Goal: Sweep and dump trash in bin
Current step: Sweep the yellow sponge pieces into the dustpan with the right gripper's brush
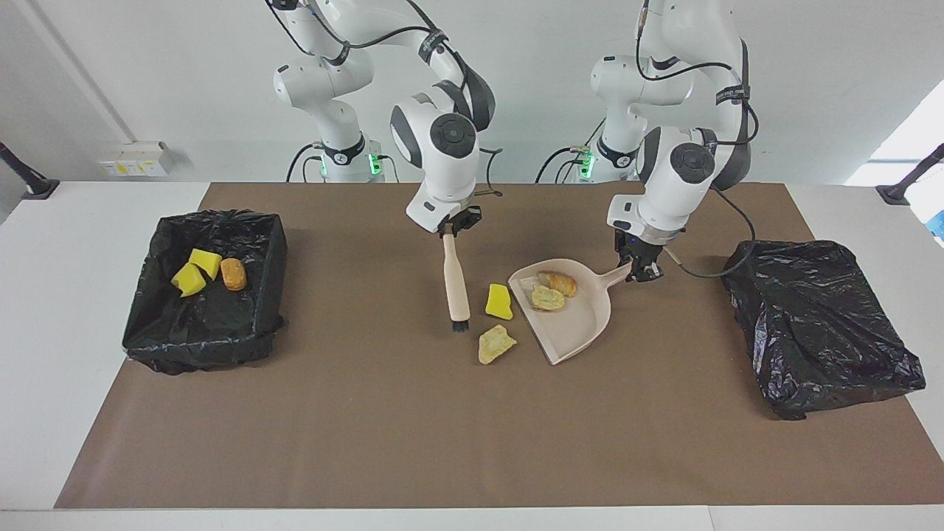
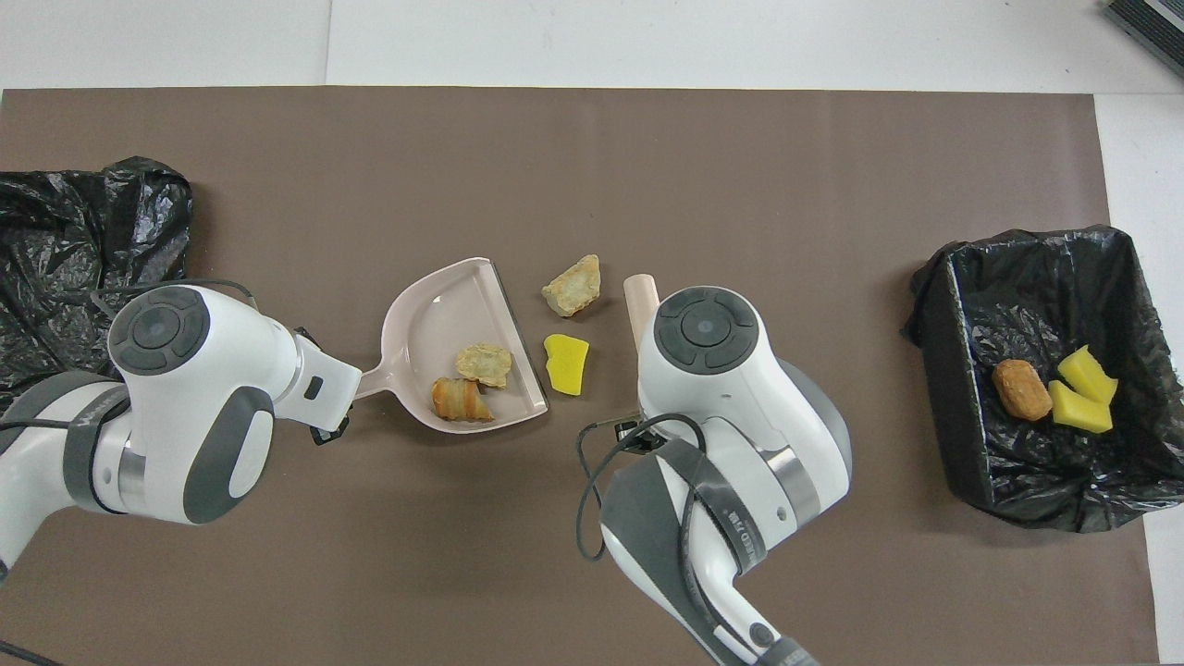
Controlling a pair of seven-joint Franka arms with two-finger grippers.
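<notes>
**Operator:** What did my two grippers have hold of at that moment?

**Observer:** Your left gripper was clamped tight on the end of the dustpan handle, with the pan lying flat on the brown mat near the middle of the table. Your right gripper was closed on the top of the brush, which hung with its dark bristles down at the mat.

**Operator:** And the trash?

**Observer:** You had two bits in the pan: a pale tan lump and a browner, striped piece touching it at about its 1 o'clock in the facing view. Two more lay loose on the mat between the brush and the pan's open edge: a yellow sponge wedge and, at its 6 o'clock in that view, a second tan lump. The wedge sat just beside the pan's lip; I could not tell whether it touched.

**Operator:** Anything in a bin?

**Observer:** Yes. The open, black-lined bin at your right arm's end held two yellow wedges side by side and an orange-brown nugget at their 3 o'clock in the facing view. At your left arm's end you had a crumpled black bag over a boxy shape; I could see nothing inside it.
</notes>
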